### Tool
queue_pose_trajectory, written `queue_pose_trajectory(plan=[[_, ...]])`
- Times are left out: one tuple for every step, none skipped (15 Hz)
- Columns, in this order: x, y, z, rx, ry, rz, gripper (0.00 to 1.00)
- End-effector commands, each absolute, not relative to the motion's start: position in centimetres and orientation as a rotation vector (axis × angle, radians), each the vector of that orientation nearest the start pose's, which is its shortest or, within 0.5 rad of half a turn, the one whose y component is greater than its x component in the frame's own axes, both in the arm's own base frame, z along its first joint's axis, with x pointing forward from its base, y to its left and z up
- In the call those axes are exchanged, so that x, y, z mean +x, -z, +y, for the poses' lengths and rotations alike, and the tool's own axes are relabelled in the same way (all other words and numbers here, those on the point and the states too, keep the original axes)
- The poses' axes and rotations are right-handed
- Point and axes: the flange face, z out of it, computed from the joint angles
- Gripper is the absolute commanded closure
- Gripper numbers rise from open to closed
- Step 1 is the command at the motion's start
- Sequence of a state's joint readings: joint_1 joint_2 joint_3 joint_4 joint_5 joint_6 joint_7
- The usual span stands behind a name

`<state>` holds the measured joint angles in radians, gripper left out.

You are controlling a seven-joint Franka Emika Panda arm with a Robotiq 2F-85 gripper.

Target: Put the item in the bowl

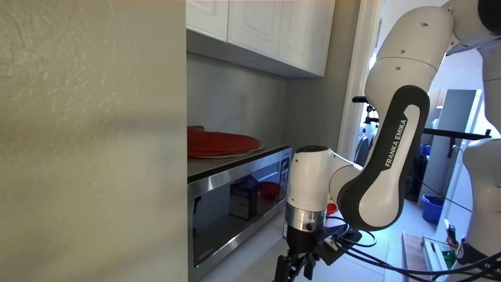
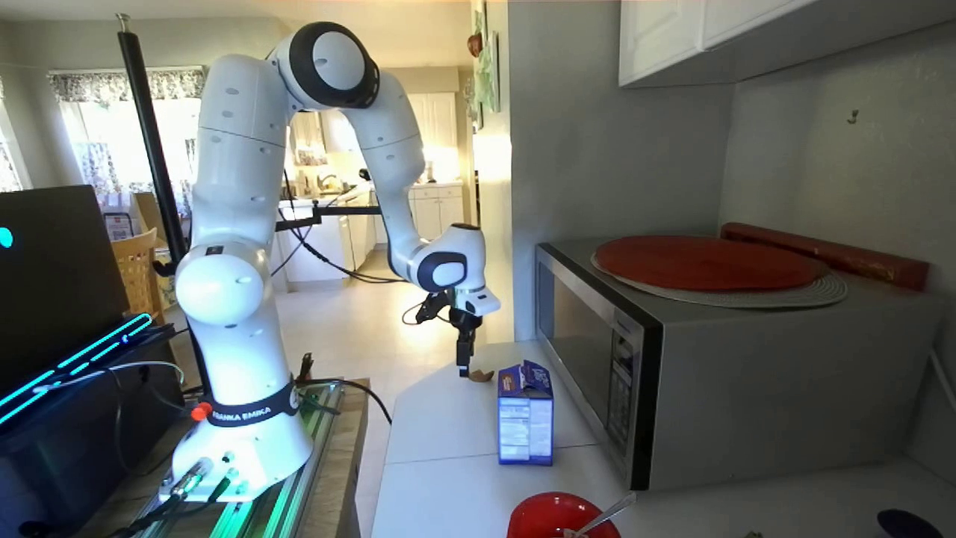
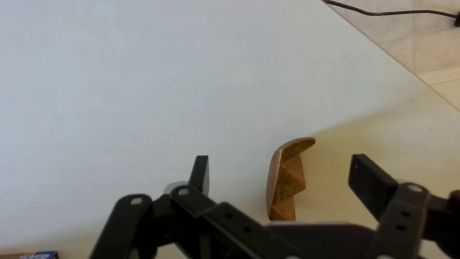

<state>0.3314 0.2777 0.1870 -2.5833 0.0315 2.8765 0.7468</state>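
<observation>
Brown item [image 3: 286,178], lying on white counter [image 2: 441,433], gripper [image 2: 464,368] hanging near, jaws parted, height unclear, red bowl [image 2: 538,514] sitting well apart

From here I read the table [image 3: 118,90] as smooth and matt; near its slanted edge, the item [image 3: 285,180] has a dull sheen. The bowl [image 2: 539,509] looks glossy, the box [image 2: 525,430] printed card, the microwave [image 1: 215,227] shiny metal and glass.
</observation>
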Motion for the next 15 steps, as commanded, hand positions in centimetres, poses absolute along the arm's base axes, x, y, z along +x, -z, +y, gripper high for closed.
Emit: queue_pose_trajectory(plan=[[38.6, -15.4, 23.0, -3.056, 0.006, 0.411, 0.0], [38.7, -15.3, 23.0, -3.056, 0.011, 0.41, 0.0], [38.8, -15.1, 23.0, -3.059, 0.02, 0.408, 0.0], [38.9, -15.0, 23.0, -3.062, 0.024, 0.406, 0.0], [39.1, -14.9, 23.0, -3.063, 0.029, 0.404, 0.0], [39.3, -14.9, 23.0, -3.065, 0.036, 0.405, 0.0], [39.5, -14.8, 23.2, -3.065, 0.041, 0.403, 0.0], [39.7, -14.7, 23.2, -3.065, 0.048, 0.403, 0.0], [40.0, -14.7, 23.4, -3.063, 0.05, 0.402, 0.0], [40.1, -14.6, 23.5, -3.061, 0.056, 0.402, 0.11], [40.3, -14.4, 23.6, -3.059, 0.057, 0.404, 0.22], [40.4, -14.3, 23.6, -3.059, 0.059, 0.404, 0.24], [40.5, -14.0, 23.7, -3.06, 0.06, 0.402, 0.2], [40.5, -13.8, 23.7, -3.061, 0.06, 0.402, 0.23], [40.6, -13.6, 23.8, -3.062, 0.06, 0.401, 0.2]])
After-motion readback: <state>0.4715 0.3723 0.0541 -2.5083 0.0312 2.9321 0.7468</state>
